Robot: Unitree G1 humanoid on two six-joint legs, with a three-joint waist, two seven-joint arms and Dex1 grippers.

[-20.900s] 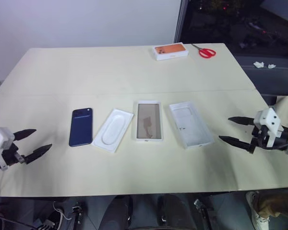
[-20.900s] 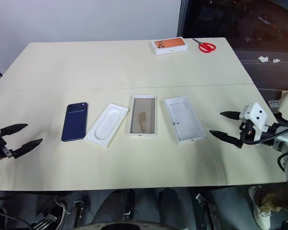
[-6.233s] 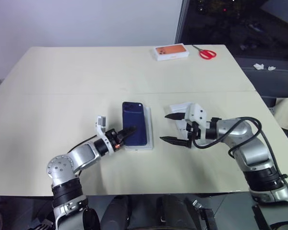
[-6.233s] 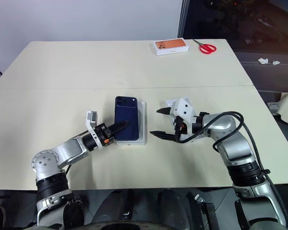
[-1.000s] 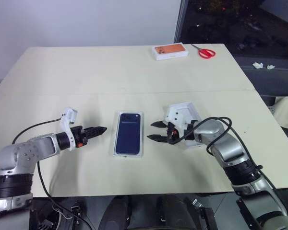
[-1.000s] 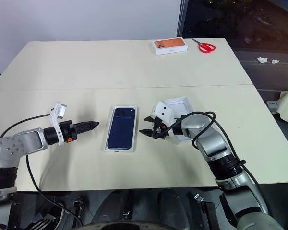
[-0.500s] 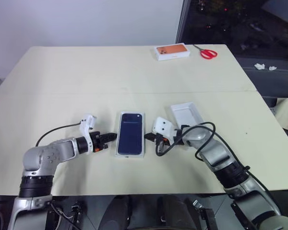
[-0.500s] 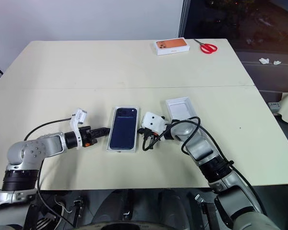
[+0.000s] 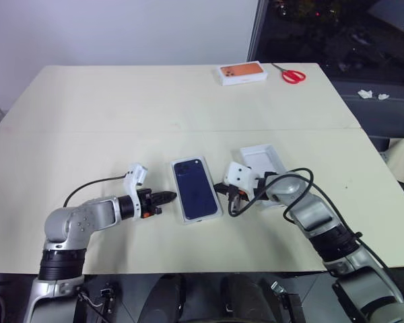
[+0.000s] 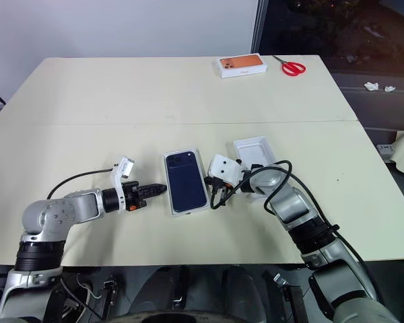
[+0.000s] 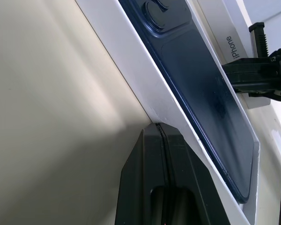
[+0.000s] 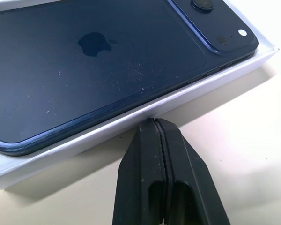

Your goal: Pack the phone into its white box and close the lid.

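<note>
Navy phone lies face-down in the white box, with both closed, empty end effectors, left and right, touching its sides.

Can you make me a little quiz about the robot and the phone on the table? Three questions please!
1. True or false: the phone lies inside the white box with its back facing up.
2. Where are the closed tips of the left gripper and the right gripper?
A. Up by the red scissors
B. At the box's two long sides, one on each side
C. Both on top of the phone
3. Fill in: the lid lies on the table with its white inside facing ____.

Key: 1 true; 2 B; 3 up.
</note>
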